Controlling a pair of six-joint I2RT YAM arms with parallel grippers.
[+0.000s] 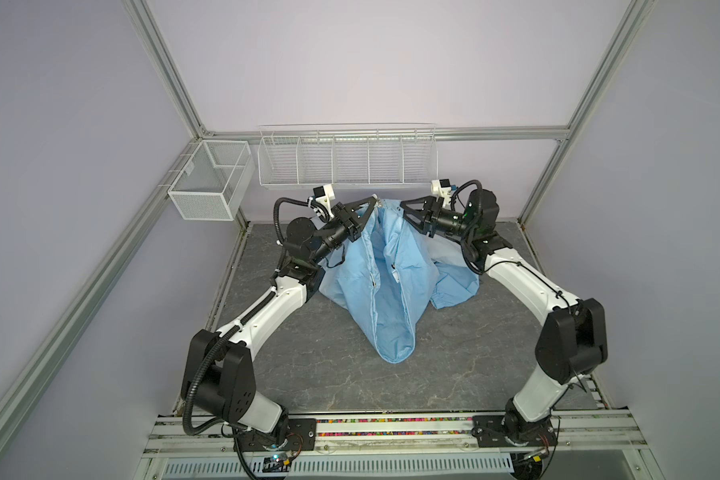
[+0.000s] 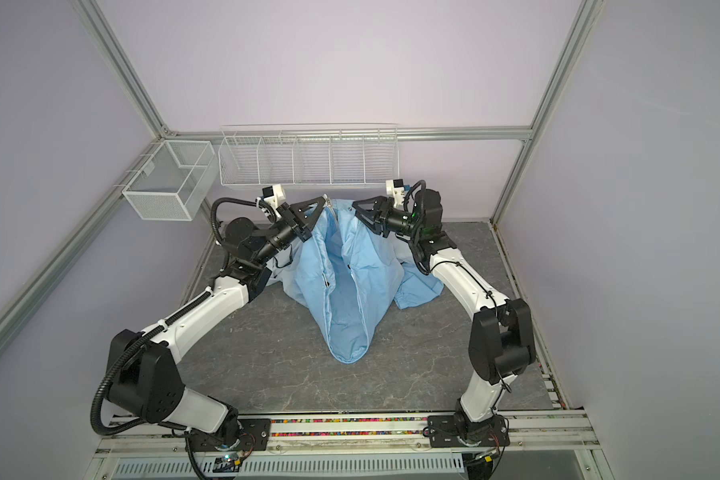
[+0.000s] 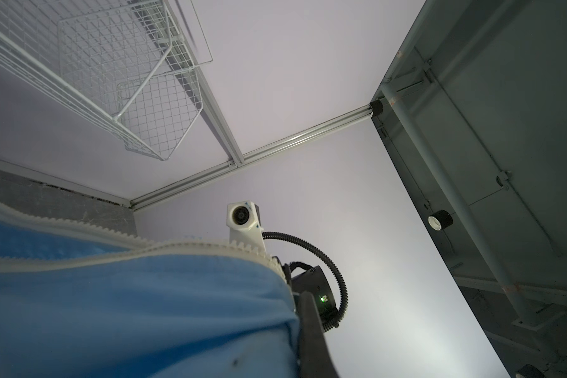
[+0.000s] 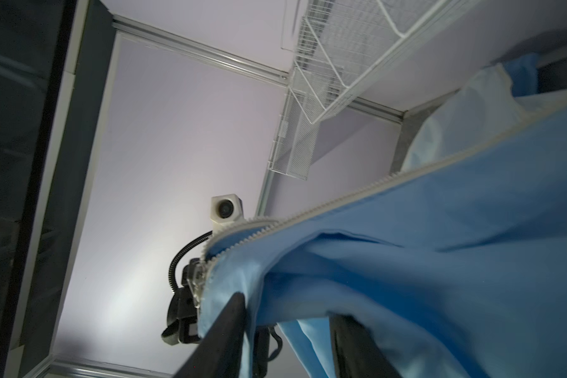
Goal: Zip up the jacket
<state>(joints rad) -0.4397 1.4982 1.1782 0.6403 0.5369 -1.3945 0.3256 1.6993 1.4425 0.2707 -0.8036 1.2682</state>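
We see the jacket point(image 1: 391, 286) hanging at the table's point(image 1: 454, 365) rear centre, hem pooled, zipper point(image 3: 190, 243) edges parted in a V. Bare table lies in front, and the rack point(image 1: 350, 166) sits close behind. Our left gripper point(image 1: 374, 203) pinches the top edge tight. Our right gripper point(image 1: 403, 206) stands partly open, its bare fingers point(image 4: 229, 327) at the cloth's upper edge.

The left arm point(image 1: 267, 309) and right arm point(image 1: 520, 274) had white shells and bulky black joints. The left gripper point(image 1: 376, 202) and right gripper point(image 1: 403, 208) were black triangular frames with small white wrist cameras point(image 1: 324, 192).
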